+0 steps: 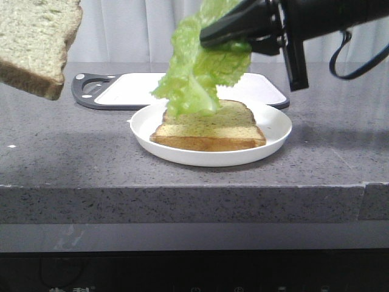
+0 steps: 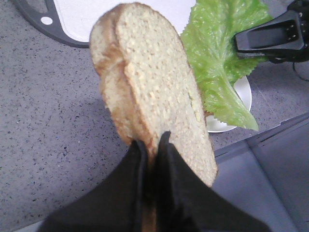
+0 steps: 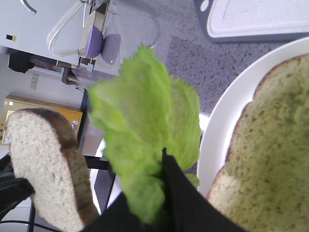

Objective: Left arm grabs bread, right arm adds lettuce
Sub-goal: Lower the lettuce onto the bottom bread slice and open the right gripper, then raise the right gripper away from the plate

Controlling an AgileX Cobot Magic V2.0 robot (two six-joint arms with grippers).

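My left gripper (image 2: 150,145) is shut on a thick bread slice (image 2: 149,82) with a brown crust, held in the air at the far left of the front view (image 1: 33,42). My right gripper (image 1: 209,38) is shut on a frilly green lettuce leaf (image 1: 197,73), which hangs down over a second bread slice (image 1: 213,126) lying on a white plate (image 1: 270,131). In the right wrist view the lettuce (image 3: 145,125) covers the fingers (image 3: 181,193), with the plated slice (image 3: 270,154) beside it and the held bread (image 3: 43,169) behind.
A white cutting board with a dark grey rim (image 1: 112,91) lies behind the plate on the grey speckled counter (image 1: 73,152). The counter's front edge drops off just before the plate.
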